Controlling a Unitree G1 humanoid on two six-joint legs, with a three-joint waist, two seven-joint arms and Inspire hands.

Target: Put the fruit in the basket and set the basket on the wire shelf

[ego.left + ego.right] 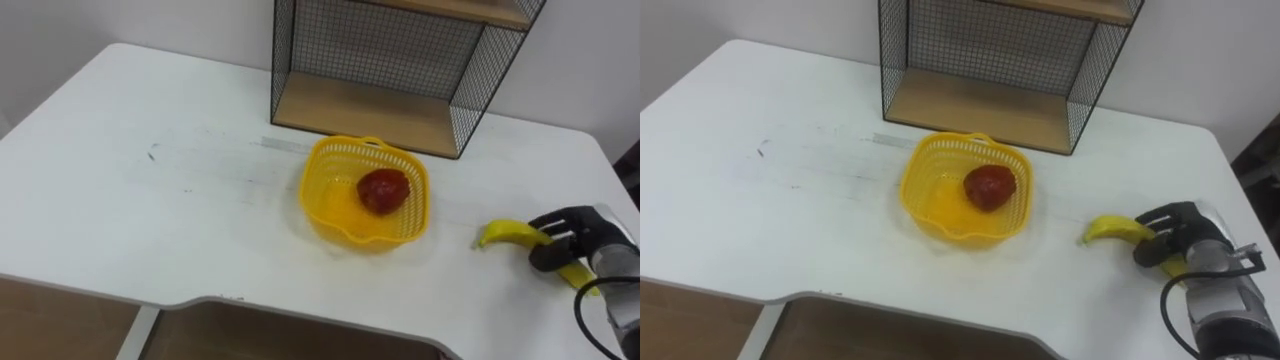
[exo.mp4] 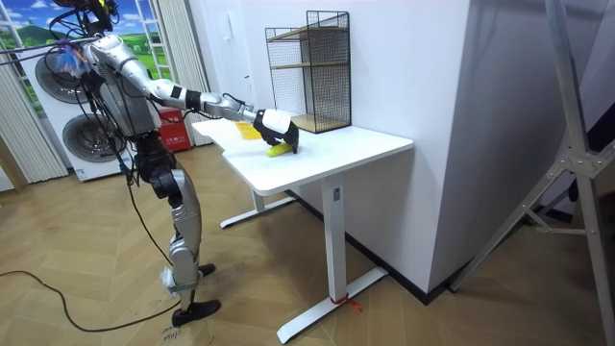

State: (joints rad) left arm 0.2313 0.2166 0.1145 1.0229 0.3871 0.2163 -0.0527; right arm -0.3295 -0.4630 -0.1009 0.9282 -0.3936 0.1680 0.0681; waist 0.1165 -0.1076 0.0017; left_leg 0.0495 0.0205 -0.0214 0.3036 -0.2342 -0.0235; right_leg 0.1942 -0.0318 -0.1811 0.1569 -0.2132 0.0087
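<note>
From my station I see the right hand [image 1: 572,242] near the bench's [image 1: 150,190] right edge, its fingers closing round the banana [image 1: 505,234]. They sit round its middle, so both ends of the fruit jut out free. I can't tell whether the banana rests on the bench or is just clear of it. The yellow basket [image 1: 362,238] sits mid-bench, just in front of the wire shelf [image 1: 380,45] at the far edge. A red fruit [image 1: 383,190] is already inside it. My main worry is the grip: with both ends hanging free, the banana could pivot in the fingers or slip out during the carry. This close to the right edge, a drop could send it off the bench. The second risk is at the basket. It looks light, so if the leading tip comes in low it could catch the rim and shove or tip the basket. The red fruit also takes up part of the floor, so the banana may end up propped across the rim and later snag the shelf's wire. The banana's long axis runs roughly along the near edge. One tip points toward the basket and the left edge, its other end slants toward the near right corner, and its arch bows toward the far edge.
</note>
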